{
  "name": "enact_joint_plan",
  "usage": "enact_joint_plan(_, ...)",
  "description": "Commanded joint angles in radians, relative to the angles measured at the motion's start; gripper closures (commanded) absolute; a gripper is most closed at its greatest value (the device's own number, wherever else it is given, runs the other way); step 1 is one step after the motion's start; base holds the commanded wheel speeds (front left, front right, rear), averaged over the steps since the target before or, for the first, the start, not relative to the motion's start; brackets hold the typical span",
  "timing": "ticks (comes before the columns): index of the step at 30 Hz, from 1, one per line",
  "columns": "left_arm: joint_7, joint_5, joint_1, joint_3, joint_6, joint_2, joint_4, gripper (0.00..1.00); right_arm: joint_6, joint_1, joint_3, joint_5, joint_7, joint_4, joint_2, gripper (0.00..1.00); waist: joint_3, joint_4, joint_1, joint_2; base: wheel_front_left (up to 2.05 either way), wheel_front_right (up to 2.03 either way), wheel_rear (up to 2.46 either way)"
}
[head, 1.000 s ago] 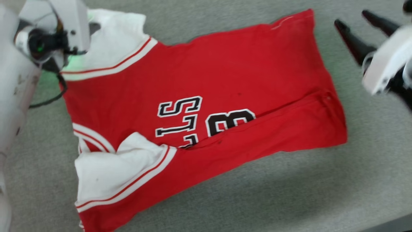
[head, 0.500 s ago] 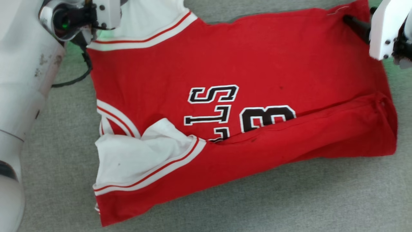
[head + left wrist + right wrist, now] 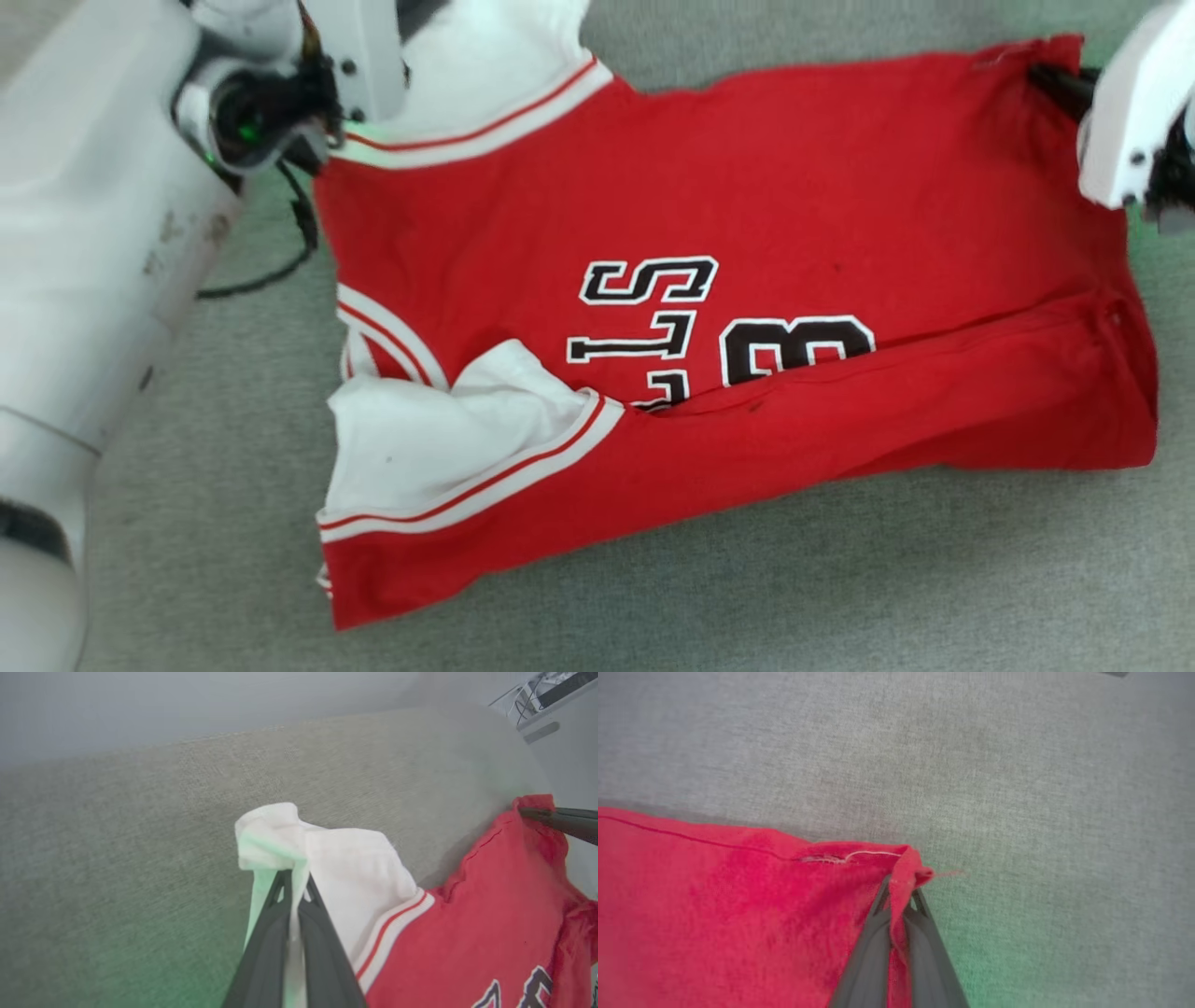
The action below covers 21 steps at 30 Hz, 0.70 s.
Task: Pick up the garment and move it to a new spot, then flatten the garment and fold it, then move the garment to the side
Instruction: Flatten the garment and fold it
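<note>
1. The left gripper (image 3: 293, 879), a pair of long dark fingers, is pinched tight on a soft white sleeve (image 3: 345, 868). A thin ridge of white cloth runs up between the fingers and bunches just past their tips.
2. That sleeve belongs to the garment (image 3: 794, 205), a red soft-fabric shirt with white sleeves and red-and-white striped trim.
3. The right gripper (image 3: 901, 889) is clamped too, with a red hem corner (image 3: 911, 870) squeezed between its fingers. A loose thread pokes out just beyond the tips.
4. The shirt's far edge runs from one gripper to the other. From there the body spreads back toward the robot, lying on the surface.
5. Black, white-outlined block lettering (image 3: 653, 308) sits on the chest, well back from both grips. A folded-over red strip (image 3: 934, 401) along the near edge covers part of it.
6. The other white sleeve (image 3: 439, 448) lies crumpled on the near side, well apart from the left gripper.
7. A thin black cable (image 3: 280, 271) loops down from the left wrist, just beside the shirt's edge.
8. A grey woven fabric surface (image 3: 840, 597) lies under everything and stretches on past both sets of fingertips, tinged green near each gripper.
</note>
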<state>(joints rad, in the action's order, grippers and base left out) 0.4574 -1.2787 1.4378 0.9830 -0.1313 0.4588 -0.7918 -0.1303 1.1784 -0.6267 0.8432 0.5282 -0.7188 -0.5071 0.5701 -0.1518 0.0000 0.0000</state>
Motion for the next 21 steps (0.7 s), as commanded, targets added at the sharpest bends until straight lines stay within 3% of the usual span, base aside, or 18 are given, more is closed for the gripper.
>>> enact_joint_plan(1,-0.038,-0.021,-0.033,-0.001,0.002,0.017,0.040,1.00,0.000,-0.038,-0.011,0.027,-0.039,0.029,-0.028,1.00,-0.087,0.037,0.0000,0.0000,0.00,0.00,0.00)
enact_joint_plan(6,-0.151,-0.077,-0.136,-0.006,0.002,0.088,0.200,1.00,0.000,-0.166,-0.050,0.102,-0.121,0.156,-0.119,1.00,-0.191,0.070,0.0000,0.0000,0.00,0.00,0.00)
enact_joint_plan(11,-0.248,-0.121,-0.292,0.003,0.002,0.206,0.441,1.00,0.000,-0.321,-0.074,0.177,-0.166,0.321,-0.236,1.00,-0.265,0.098,0.0000,0.0000,0.00,0.00,0.00)
enact_joint_plan(16,-0.369,-0.112,-0.464,0.028,0.002,0.336,0.662,1.00,0.000,-0.476,-0.090,0.232,-0.191,0.473,-0.366,1.00,-0.296,0.118,0.0000,0.0000,0.00,0.00,0.00)
enact_joint_plan(21,-0.488,-0.114,-0.638,0.040,0.010,0.451,0.812,1.00,0.000,-0.594,-0.068,0.270,-0.219,0.543,-0.442,1.00,-0.299,0.125,0.0000,0.0000,0.00,0.00,0.00)
